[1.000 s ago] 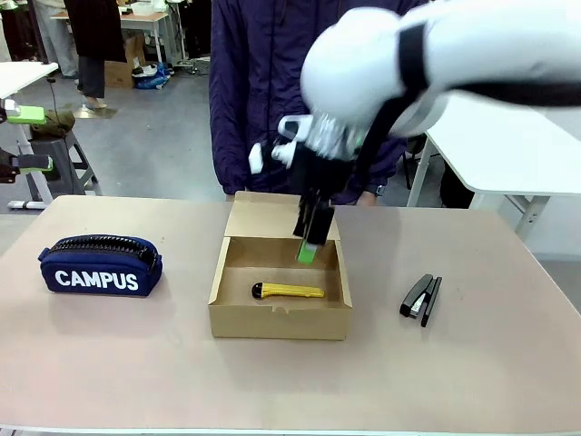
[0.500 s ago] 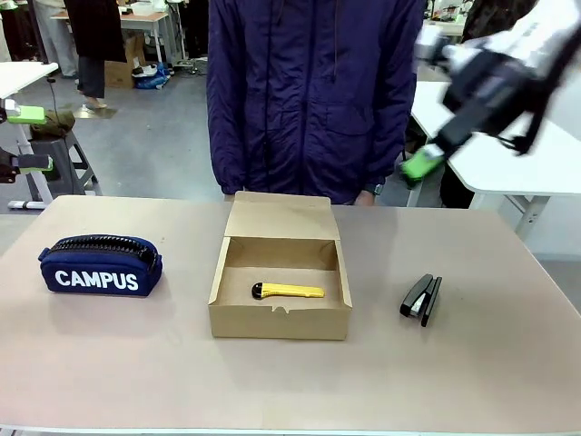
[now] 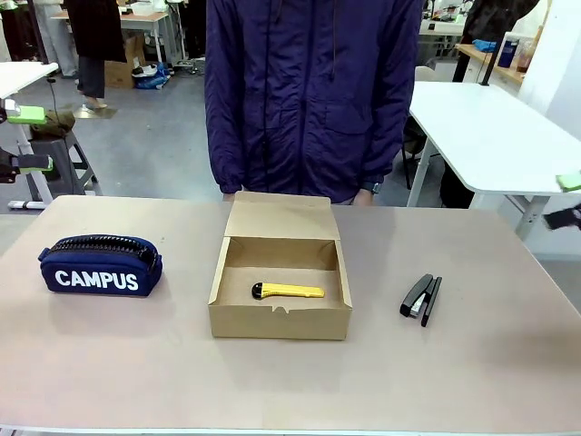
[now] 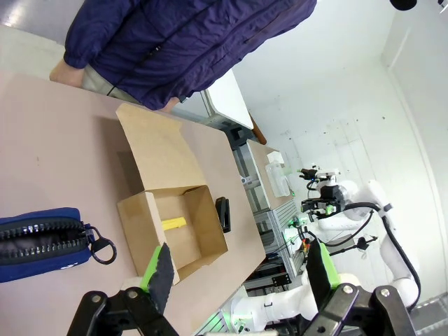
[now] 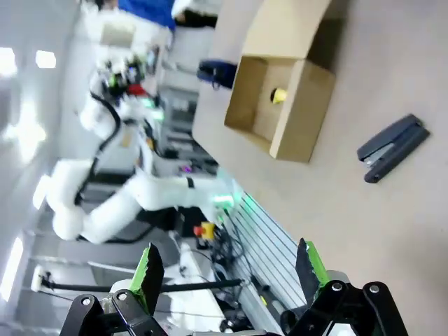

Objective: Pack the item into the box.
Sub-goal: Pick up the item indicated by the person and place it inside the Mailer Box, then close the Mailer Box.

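The yellow utility knife [image 3: 289, 291] with a black end lies flat inside the open brown cardboard box [image 3: 280, 320] at the table's middle, lid flap standing up at the back. My right gripper [image 5: 228, 267] is open and empty, high and off to the right of the table. It looks down on the box [image 5: 302, 105] and the knife [image 5: 278, 94]. One of its green pads [image 3: 570, 182] shows at the front view's right edge. My left gripper [image 4: 241, 271] is also open and empty, well back from the box [image 4: 136, 218] and knife [image 4: 175, 222].
A navy "CAMPUS" pencil case [image 3: 100, 265] lies left of the box and a black stapler [image 3: 421, 298] right of it. A person in a dark blue jacket [image 3: 313, 91] stands at the far side, just behind the box lid.
My right arm has pulled up and away from above the box to the front view's right edge. The knife stays in the box. The left arm has not visibly moved.
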`<control>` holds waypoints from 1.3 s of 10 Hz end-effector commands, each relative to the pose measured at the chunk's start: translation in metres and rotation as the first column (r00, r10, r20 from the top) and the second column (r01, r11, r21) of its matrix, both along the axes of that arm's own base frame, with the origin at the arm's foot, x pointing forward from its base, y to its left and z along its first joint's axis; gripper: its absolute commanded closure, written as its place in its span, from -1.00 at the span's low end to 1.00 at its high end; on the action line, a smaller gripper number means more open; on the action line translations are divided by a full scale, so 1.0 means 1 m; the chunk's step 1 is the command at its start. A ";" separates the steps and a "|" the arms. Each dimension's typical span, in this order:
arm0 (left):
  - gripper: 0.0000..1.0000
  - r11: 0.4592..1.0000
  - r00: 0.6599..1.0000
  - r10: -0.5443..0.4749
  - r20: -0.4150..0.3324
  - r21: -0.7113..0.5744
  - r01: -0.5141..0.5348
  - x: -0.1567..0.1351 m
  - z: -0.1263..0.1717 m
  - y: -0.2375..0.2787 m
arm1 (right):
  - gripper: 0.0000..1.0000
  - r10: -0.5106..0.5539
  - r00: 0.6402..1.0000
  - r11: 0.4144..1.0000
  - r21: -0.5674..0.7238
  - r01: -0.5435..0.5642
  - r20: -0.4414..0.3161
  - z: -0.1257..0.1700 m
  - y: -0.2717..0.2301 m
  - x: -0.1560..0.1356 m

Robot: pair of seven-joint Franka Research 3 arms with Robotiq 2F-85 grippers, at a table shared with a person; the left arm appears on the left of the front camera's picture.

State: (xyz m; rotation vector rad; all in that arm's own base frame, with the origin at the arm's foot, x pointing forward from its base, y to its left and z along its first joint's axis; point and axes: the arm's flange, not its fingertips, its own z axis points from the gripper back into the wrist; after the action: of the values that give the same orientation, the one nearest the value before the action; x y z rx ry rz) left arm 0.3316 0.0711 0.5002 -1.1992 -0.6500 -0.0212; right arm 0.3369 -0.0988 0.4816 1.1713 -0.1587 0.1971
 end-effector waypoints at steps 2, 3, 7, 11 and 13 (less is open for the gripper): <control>-1.00 1.000 1.000 -0.001 0.029 -0.016 0.001 0.000 0.000 -0.003 | -1.00 -0.137 0.991 0.972 0.194 0.133 0.006 -0.028 -0.023 -0.008; -1.00 1.000 1.000 -0.001 0.029 -0.016 0.001 0.000 0.000 -0.003 | -1.00 -0.128 0.992 0.969 0.214 0.123 0.013 -0.032 -0.024 -0.011; -1.00 1.000 1.000 -0.001 0.029 -0.016 0.001 0.000 0.000 -0.003 | -1.00 -0.140 0.990 0.974 0.178 0.143 -0.029 -0.037 -0.033 -0.011; -1.00 1.000 1.000 -0.001 0.029 -0.016 0.001 0.000 0.000 -0.003 | -1.00 -0.140 0.990 0.974 0.178 0.143 -0.029 -0.037 -0.033 -0.011; -1.00 1.000 1.000 -0.001 0.029 -0.016 0.001 0.000 0.000 -0.003 | -1.00 -0.140 0.990 0.974 0.178 0.143 -0.029 -0.037 -0.033 -0.011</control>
State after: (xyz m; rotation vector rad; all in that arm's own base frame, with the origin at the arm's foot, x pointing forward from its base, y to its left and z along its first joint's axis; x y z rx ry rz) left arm 0.3317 0.0710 0.5001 -1.1992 -0.6495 -0.0214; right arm 0.3257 -0.1325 0.4419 1.3174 -0.2472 0.0526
